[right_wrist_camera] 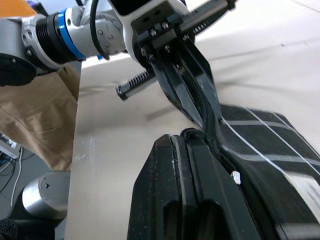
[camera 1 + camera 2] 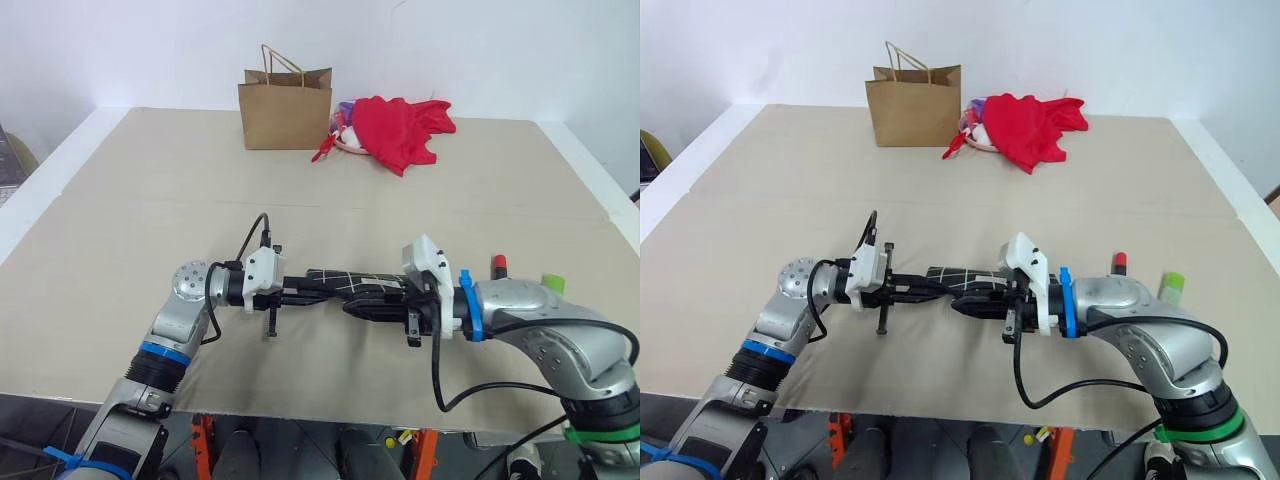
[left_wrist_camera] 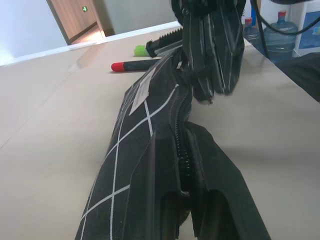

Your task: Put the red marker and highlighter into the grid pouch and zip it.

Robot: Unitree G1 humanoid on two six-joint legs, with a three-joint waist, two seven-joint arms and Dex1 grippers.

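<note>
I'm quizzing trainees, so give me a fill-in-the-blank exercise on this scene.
1. Both hands, left and right, are shut on the ____.
2. The marker has a ____ cap.
3. The highlighter lies on the ____, not in the pouch.
4. The paper bag stands beside a ____ cloth.

Missing: pouch; red; table; red
</note>
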